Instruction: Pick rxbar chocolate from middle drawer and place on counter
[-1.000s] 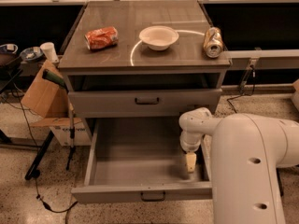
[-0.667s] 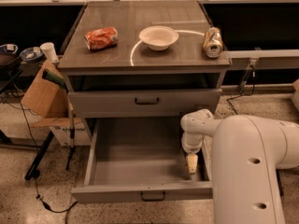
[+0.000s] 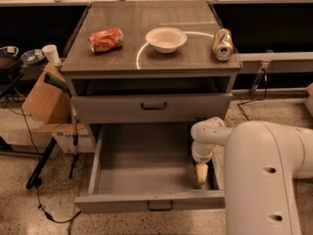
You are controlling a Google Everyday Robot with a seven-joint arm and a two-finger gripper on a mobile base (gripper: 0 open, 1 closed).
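The middle drawer (image 3: pixel 146 173) is pulled wide open at the bottom of the cabinet and shows a smooth grey floor. My gripper (image 3: pixel 201 174) reaches down into its right front corner, close to the right wall. No rxbar chocolate shows; the drawer floor under and behind the gripper is hidden by my arm. The counter (image 3: pixel 146 21) is the glossy cabinet top with a pale ring line.
On the counter lie a crushed orange can (image 3: pixel 106 39), a white bowl (image 3: pixel 166 38) and a gold can (image 3: pixel 222 44). A shut shallower drawer (image 3: pixel 152 106) sits above the open one. A cardboard box (image 3: pixel 46 97) and cables stand at the left.
My gripper has shifted slightly right and lower in the drawer's right front corner. Nothing else has moved.
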